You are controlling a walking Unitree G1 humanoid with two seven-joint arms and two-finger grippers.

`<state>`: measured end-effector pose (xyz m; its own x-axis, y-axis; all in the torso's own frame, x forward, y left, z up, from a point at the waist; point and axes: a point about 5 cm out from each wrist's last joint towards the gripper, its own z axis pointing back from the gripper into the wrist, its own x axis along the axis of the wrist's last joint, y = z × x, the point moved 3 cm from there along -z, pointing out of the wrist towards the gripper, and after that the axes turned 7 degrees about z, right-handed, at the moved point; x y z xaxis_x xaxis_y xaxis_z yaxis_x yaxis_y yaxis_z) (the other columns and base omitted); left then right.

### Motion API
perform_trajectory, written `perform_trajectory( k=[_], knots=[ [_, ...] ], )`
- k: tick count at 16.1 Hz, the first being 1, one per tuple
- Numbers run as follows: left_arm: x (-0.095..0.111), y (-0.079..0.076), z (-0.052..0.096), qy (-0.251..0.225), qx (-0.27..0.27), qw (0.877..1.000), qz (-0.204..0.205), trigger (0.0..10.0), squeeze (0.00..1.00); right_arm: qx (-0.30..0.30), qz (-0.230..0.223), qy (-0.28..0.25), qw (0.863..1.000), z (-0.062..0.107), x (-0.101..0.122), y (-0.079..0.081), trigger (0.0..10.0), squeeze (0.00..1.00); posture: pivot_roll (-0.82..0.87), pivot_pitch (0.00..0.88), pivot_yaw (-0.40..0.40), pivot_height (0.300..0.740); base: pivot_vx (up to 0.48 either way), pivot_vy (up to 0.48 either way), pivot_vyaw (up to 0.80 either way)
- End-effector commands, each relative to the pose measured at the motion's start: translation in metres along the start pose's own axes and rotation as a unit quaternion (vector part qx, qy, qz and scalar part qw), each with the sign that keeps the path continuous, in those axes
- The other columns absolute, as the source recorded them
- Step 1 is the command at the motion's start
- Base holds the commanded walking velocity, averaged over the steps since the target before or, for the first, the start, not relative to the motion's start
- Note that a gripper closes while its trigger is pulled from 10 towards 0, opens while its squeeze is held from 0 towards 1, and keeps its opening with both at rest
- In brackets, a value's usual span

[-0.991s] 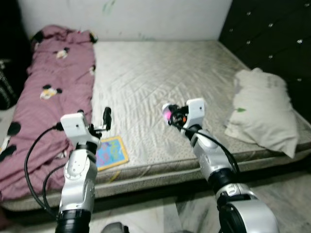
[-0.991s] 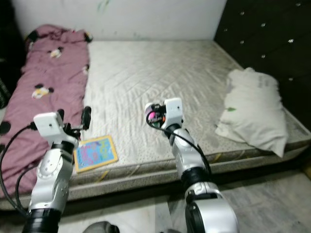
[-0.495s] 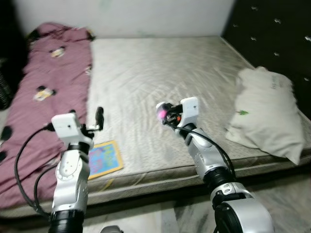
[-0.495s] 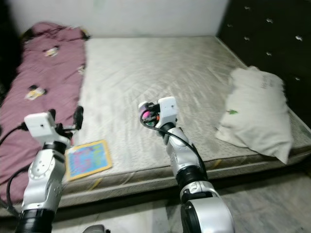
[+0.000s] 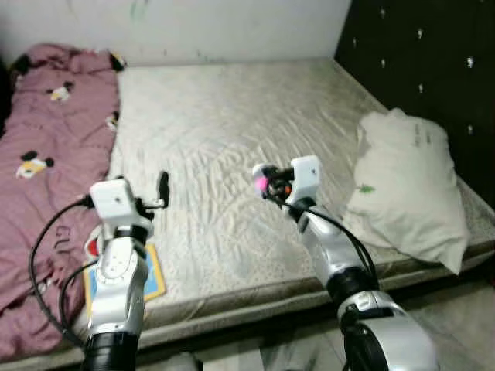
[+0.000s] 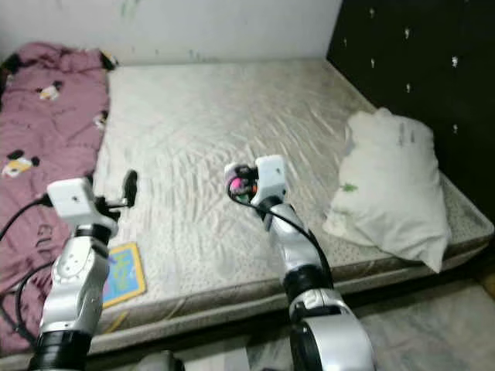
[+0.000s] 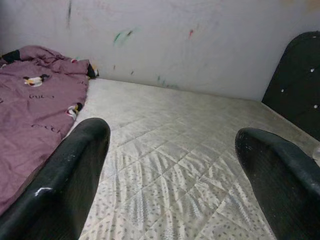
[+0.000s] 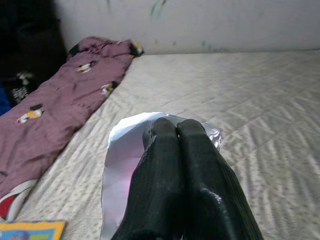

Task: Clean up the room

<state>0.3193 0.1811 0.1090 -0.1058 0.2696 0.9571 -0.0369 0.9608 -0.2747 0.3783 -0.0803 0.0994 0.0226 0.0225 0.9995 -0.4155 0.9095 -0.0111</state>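
A bare quilted mattress [image 5: 232, 154] meets a scuffed white wall [image 5: 216, 27] at the far end; a black tufted headboard [image 5: 433, 69] stands on the right

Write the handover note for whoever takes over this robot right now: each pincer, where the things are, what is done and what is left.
Right pincer: shut on a silvery wrapper, held over the mattress.
Left pincer: open, empty, raised over the mattress.
Book: flat at the mattress's near edge, by the left arm.
Blanket: bunched along the robot's left side.
Pillow: on the right, by the headboard.
Done: wrapper picked up.
Left: bin the wrapper, clear the book, probably tidy the blanket.
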Motion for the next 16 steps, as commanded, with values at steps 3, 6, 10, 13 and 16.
perform_trajectory(
  k=[3,6,10,13,16],
  knots=[
    [-0.0042,-0.0107,-0.0004,0.009,-0.023,1.0,-0.001,10.0,0.0,-0.01,0.011,-0.003,1.0,0.003,0.0017,-0.0108,10.0,0.0,0.07,0.0,-0.052,0.74,0.0,0.107,0.2],
    [-0.0045,-0.0101,-0.0005,0.01,-0.019,1.0,-0.001,10.0,0.0,-0.013,0.011,-0.003,1.0,0.003,0.0013,-0.0109,10.0,0.0,0.07,0.0,-0.052,0.74,0.0,0.48,0.47],
    [-0.0038,-0.0105,-0.0018,0.009,-0.018,1.0,0.001,10.0,0.0,-0.015,0.011,-0.001,1.0,0.0025,0.0019,-0.0126,10.0,0.0,0.06,0.0,-0.052,0.74,0.0,0.48,0.36],
    [-0.0036,-0.01,-0.0026,0.009,-0.017,1.0,0.003,10.0,0.0,-0.016,0.012,-0.001,1.0,0.0021,0.0021,-0.013,10.0,0.0,0.06,0.0,-0.053,0.74,0.0,0.48,0.0],
    [-0.0042,-0.0085,-0.003,0.01,-0.013,1.0,0.005,10.0,0.0,-0.016,0.011,-0.003,1.0,0.0021,0.0026,-0.0129,10.0,0.0,0.06,0.0,-0.053,0.74,0.0,0.48,0.0]
  ],
)
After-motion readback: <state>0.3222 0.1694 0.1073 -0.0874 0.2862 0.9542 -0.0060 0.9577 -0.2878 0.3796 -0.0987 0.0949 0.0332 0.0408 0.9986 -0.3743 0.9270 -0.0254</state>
